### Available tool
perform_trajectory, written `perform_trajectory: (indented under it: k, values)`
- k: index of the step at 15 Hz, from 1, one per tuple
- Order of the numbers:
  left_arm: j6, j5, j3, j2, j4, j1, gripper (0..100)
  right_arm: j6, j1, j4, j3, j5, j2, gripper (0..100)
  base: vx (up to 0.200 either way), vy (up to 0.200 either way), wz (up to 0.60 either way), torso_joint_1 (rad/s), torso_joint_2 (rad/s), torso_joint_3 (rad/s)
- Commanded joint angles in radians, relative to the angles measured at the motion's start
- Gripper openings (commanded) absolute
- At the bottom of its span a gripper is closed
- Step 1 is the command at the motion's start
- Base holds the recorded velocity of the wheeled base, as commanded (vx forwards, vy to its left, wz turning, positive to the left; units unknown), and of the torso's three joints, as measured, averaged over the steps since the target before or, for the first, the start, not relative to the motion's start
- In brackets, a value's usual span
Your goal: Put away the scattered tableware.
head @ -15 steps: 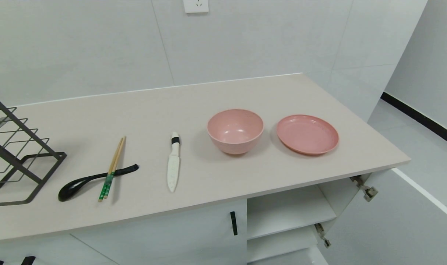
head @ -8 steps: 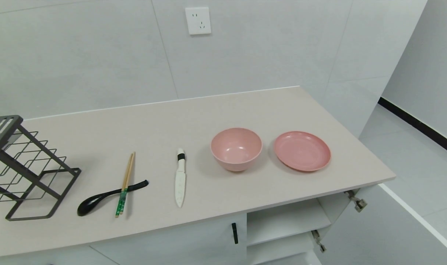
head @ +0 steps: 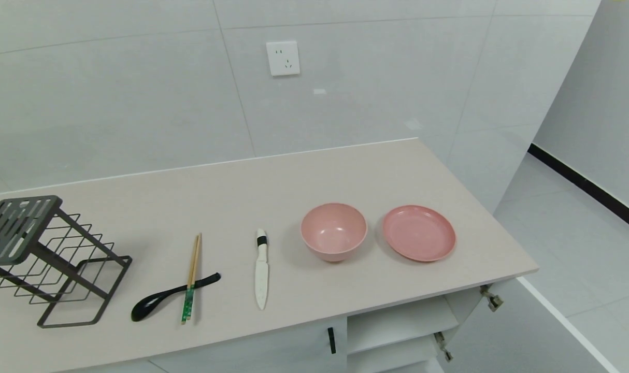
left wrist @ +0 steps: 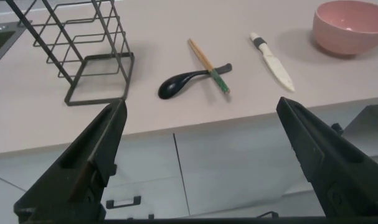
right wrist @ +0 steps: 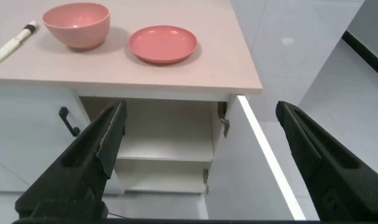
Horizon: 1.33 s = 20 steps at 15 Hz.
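Observation:
On the beige counter (head: 273, 181) lie, from left to right, a black spoon (head: 172, 298) crossed by wooden chopsticks (head: 191, 277), a white knife (head: 261, 269), a pink bowl (head: 333, 230) and a pink plate (head: 418, 232). My left gripper (left wrist: 201, 109) hangs open in front of the counter's edge, facing the spoon (left wrist: 185, 81), chopsticks (left wrist: 208, 65) and knife (left wrist: 273, 59). My right gripper (right wrist: 201, 112) is open too, held before the cabinet, with the bowl (right wrist: 76, 23) and plate (right wrist: 162, 43) beyond it. Nothing sits between either pair of fingers.
A dark wire rack (head: 55, 259) stands at the counter's left end. Below the plate the cabinet stands open, showing a white shelf (right wrist: 167, 146) and its door (right wrist: 263, 162) swung out. A closed door with a black handle (head: 331, 340) is beside it.
The head camera has tilted up and drawn back, so the whole picture has slid down and more wall shows. The tableware lies where it was.

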Motion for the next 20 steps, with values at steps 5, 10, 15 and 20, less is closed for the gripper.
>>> perform_trajectory:
  k: [5, 10, 15, 20]
  values:
    - [0.000, 0.001, 0.000, 0.001, -0.001, 0.000, 100, 0.003, 0.000, -0.001, 0.000, -0.003, 0.000, 100, 0.000, 0.000, 0.00, 0.195, -0.38, -0.187]
    - [0.000, 0.001, 0.000, 0.001, -0.001, 0.000, 100, -0.026, 0.000, -0.001, 0.000, 0.005, 0.000, 100, 0.000, 0.000, 0.00, 0.133, -0.26, -0.125]
    - [0.006, 0.001, 0.000, 0.001, -0.001, 0.000, 100, -0.029, 0.000, -0.001, 0.000, 0.003, 0.000, 100, 0.000, 0.000, 0.00, 0.000, 0.00, 0.000]
    - [-0.008, 0.001, 0.000, 0.001, -0.001, 0.000, 100, -0.025, 0.000, -0.001, 0.000, -0.001, 0.000, 100, 0.160, 0.000, 0.00, 0.003, 0.00, 0.003]
